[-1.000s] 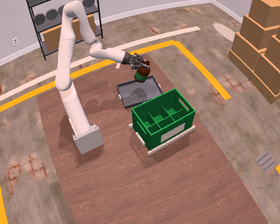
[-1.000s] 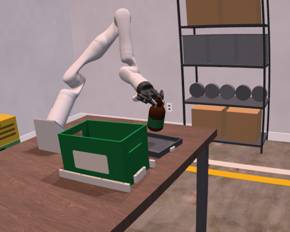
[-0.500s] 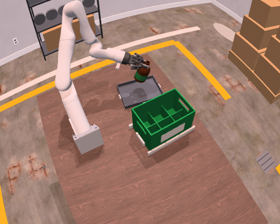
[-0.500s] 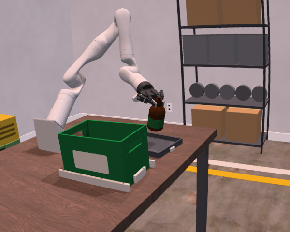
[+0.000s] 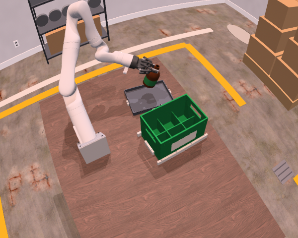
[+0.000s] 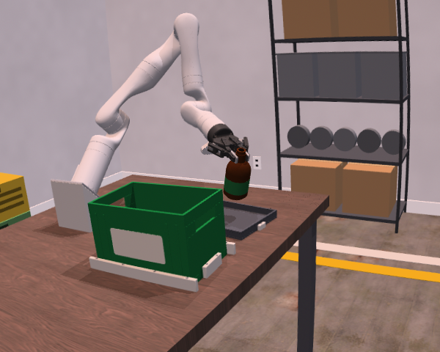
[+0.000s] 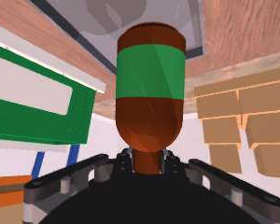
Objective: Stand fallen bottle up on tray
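Brown bottle (image 7: 150, 93) neck hidden within gripper (image 7: 148, 164).

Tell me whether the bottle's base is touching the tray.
Apart. The exterior view shows the bottle hanging from the gripper, its base plainly above the tray.

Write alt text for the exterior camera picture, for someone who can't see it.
A white robot arm's pincer grips a brown bottle with a green label by the neck, hanging upright in the air above a dark tray. A green crate stands beside the tray on a wooden table.
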You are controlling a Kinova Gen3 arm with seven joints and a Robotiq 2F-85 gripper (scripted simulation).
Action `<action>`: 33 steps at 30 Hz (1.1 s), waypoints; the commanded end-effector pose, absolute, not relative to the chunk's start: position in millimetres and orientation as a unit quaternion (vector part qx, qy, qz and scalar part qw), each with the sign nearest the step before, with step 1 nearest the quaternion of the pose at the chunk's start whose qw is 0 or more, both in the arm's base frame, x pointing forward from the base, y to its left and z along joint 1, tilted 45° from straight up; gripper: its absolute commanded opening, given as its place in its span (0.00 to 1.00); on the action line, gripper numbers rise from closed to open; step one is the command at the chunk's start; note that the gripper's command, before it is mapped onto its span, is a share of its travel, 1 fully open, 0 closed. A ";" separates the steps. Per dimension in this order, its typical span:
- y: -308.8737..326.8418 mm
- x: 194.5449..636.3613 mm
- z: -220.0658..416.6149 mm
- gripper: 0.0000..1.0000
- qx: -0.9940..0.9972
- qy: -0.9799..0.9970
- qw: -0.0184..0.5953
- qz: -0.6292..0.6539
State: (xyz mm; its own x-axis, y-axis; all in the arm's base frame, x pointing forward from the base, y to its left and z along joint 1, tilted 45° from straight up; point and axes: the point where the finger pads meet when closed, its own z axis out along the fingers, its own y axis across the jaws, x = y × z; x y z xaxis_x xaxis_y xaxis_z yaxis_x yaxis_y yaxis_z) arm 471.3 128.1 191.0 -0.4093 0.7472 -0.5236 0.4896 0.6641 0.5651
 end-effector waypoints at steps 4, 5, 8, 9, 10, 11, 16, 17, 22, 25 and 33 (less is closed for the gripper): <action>126.7 470.3 189.0 0.00 0.380 0.821 0.394 0.162; 127.0 470.2 188.7 0.00 0.380 0.821 0.394 0.162; 128.2 470.0 187.4 0.00 0.380 0.821 0.394 0.162; 128.7 469.9 187.0 0.00 0.380 0.821 0.394 0.162; 129.2 469.9 186.5 0.00 0.380 0.821 0.394 0.162; 129.7 469.8 186.0 0.00 0.380 0.821 0.394 0.162; 132.5 469.4 183.1 0.00 0.380 0.821 0.394 0.162; 133.2 469.3 182.5 0.00 0.380 0.821 0.394 0.162; 135.3 469.0 180.5 0.00 0.380 0.821 0.394 0.162; 137.6 468.7 178.3 0.00 0.380 0.821 0.394 0.162; 144.7 468.4 172.2 0.00 0.380 0.821 0.394 0.163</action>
